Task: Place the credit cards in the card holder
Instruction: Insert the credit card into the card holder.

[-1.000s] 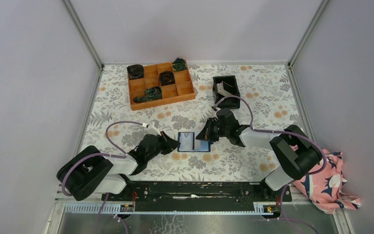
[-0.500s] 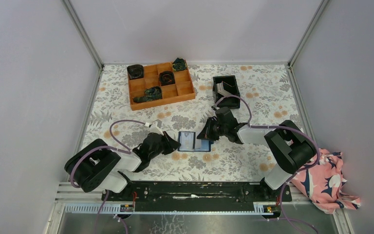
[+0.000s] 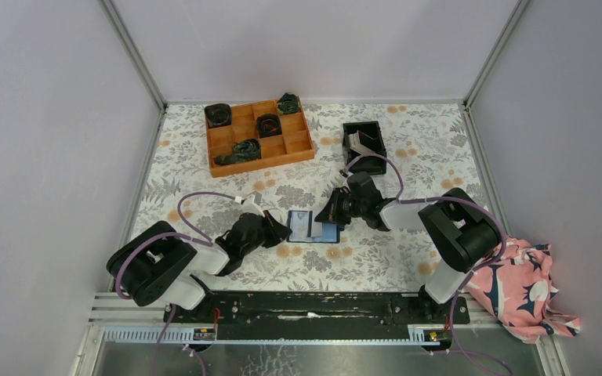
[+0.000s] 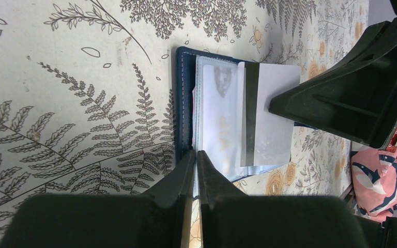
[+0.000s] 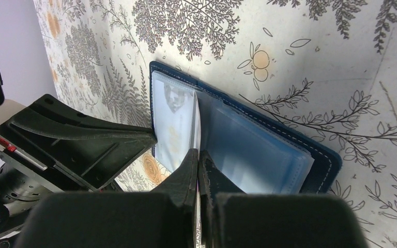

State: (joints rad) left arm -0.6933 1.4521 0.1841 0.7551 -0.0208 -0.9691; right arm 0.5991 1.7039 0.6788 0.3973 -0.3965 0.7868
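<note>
Left hand [image 3: 285,229], pressed together, and right hand [image 3: 326,218] lay low mid-frame on the floral counter [image 3: 407,149], flanking the open navy card holder [image 4: 182,98]; the left touched its left edge, the right pinched a grey striped credit card [image 4: 276,103] over its clear sleeves [image 4: 219,119].

Left arm [image 3: 204,257] and right arm [image 3: 417,216] are stretched low toward the card holder [image 3: 331,233]. Left gripper [image 4: 196,154] is set at the holder's left edge, fingers pressed together. Right gripper [image 5: 197,155] is set over the holder's right side, clamped on a credit card [image 4: 271,111].
</note>
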